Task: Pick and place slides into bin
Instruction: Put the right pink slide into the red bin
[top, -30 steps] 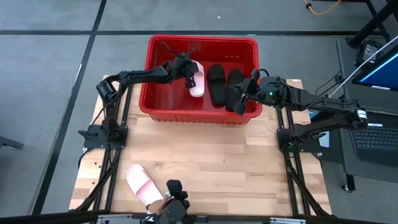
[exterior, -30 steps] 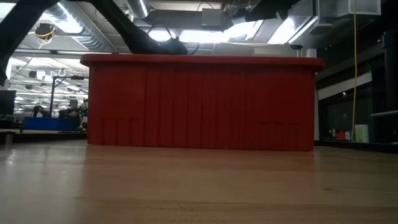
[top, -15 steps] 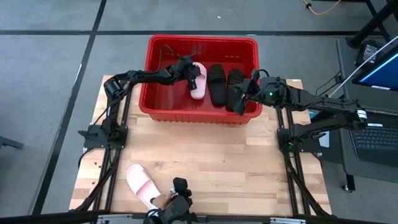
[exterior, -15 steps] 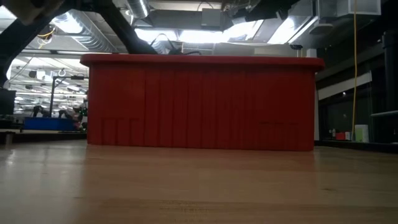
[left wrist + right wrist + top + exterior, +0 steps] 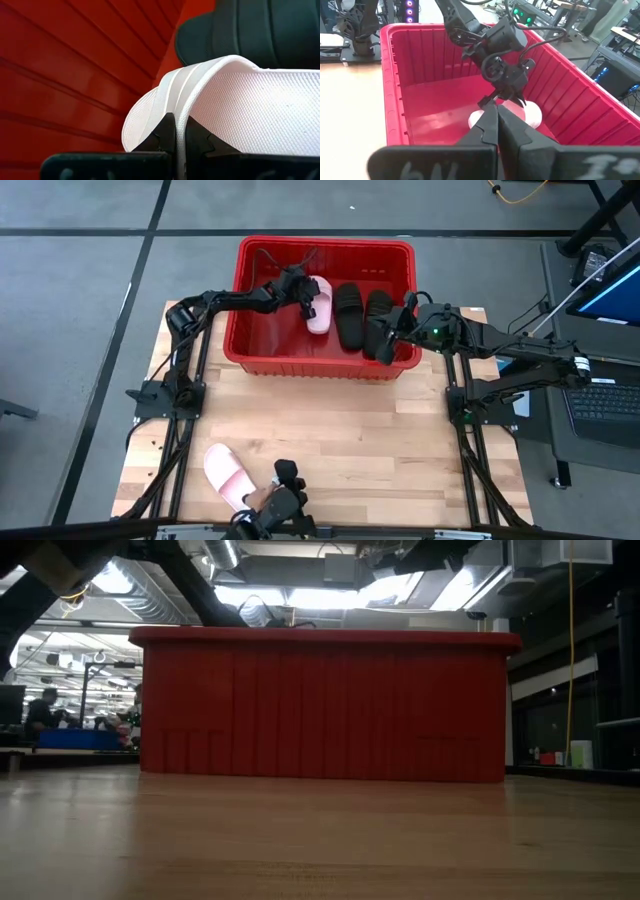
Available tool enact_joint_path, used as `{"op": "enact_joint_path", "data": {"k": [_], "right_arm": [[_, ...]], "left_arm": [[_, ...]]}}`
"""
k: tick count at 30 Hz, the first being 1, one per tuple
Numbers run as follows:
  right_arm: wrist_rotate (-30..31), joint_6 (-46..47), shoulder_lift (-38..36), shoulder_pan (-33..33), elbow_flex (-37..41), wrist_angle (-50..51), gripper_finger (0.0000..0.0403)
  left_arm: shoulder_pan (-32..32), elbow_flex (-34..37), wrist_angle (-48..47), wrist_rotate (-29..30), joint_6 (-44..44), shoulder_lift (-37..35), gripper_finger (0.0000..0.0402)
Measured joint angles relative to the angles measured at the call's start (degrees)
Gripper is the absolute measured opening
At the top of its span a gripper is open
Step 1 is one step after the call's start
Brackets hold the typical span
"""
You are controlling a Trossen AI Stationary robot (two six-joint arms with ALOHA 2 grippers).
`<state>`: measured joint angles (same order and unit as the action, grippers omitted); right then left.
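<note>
The red bin point(image 5: 325, 360) stands at the table's far middle. In it lie two black slides point(image 5: 350, 313) point(image 5: 379, 312) side by side. My left gripper point(image 5: 303, 290) reaches into the bin from the left and is shut on a pale pink slide point(image 5: 319, 306), next to the black ones. The second pink slide point(image 5: 229, 475) lies sole down on the table near its front edge. My right gripper point(image 5: 384, 340) is shut and empty over the bin's near right corner. My left gripper pinches the pink slide's ribbed, curved edge point(image 5: 172, 102) between its two fingers. In the right wrist view the fingers point(image 5: 492, 97) come from above, slanting down. The slide point(image 5: 531, 113) hangs below them, low in the bin; whether it touches the floor I cannot tell.
A person's hand with a dark object point(image 5: 281, 502) is at the table's near edge, right beside the pink slide there. The bare wood table point(image 5: 350, 430) lies between the bin and the near edge. A laptop point(image 5: 605, 395) stands off the table's right side.
My left gripper has moved a little toward the bin's far wall with the pink slide, still shut on it. The hand at the table's near edge has shifted beside the other pink slide.
</note>
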<state>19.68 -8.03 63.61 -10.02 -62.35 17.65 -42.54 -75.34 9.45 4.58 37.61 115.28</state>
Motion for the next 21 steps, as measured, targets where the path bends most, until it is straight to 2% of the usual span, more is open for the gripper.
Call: {"op": "enact_joint_path", "data": {"k": [21], "right_arm": [[0.0, -0.04, 0.02, 0.0, 0.0, -0.01, 0.0004]], "left_arm": [[0.04, -0.04, -0.52, 0.89, 0.65, 0.04, 0.0004]]}}
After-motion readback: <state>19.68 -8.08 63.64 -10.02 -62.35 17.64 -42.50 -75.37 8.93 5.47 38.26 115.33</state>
